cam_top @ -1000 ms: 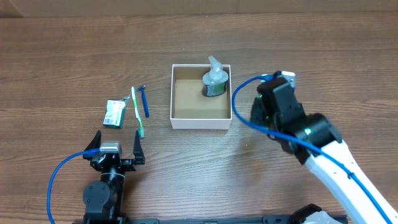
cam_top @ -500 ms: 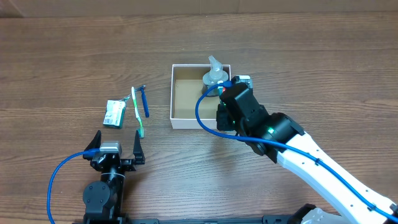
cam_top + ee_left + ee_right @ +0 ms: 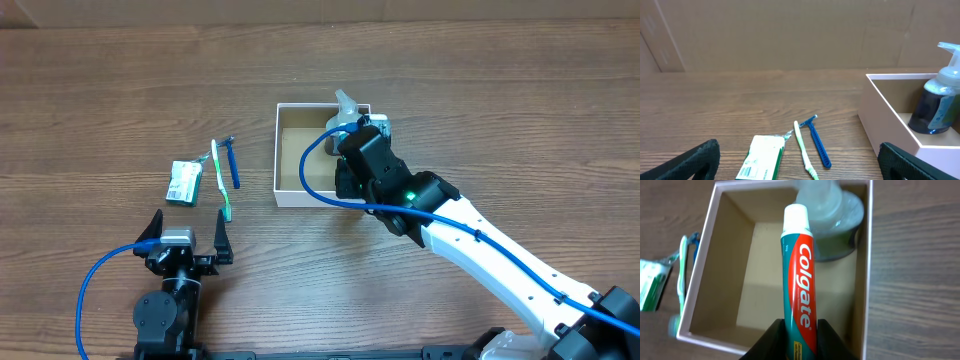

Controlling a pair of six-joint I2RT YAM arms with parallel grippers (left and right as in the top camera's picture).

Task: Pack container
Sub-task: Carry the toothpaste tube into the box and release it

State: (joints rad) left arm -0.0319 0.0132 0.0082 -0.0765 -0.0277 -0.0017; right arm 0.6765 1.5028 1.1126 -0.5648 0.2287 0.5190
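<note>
Fingers [image 3: 771,336] of the right gripper [image 3: 801,330] are closed on the lower end of a Colgate toothpaste tube [image 3: 800,285], one on each side of it; the tube points cap-first away from the wrist and hangs over the brown inside of the container [image 3: 300,198]. Whether the tube is touching the floor of the box or is held clear of it I cannot tell from these views. Just beyond the cap, in the far right corner of the container, a pump bottle [image 3: 832,215] of dark liquid stands upright against the walls; the rest of the floor is bare.

Outside, to the left of the box on the worktop [image 3: 120,80], lie a green-and-white toothbrush [image 3: 220,180], a blue razor [image 3: 233,165] just beside it, and a green-and-white packet [image 3: 184,183] a little further left; none is touching the container. Near them the left gripper [image 3: 188,225] hangs in the air at the front edge with its fingers spread wide and nothing between them.

By my reckoning the packing is under way; one item is in, the toothpaste is in hand over the box but not released, and three remain to be fetched.
</note>
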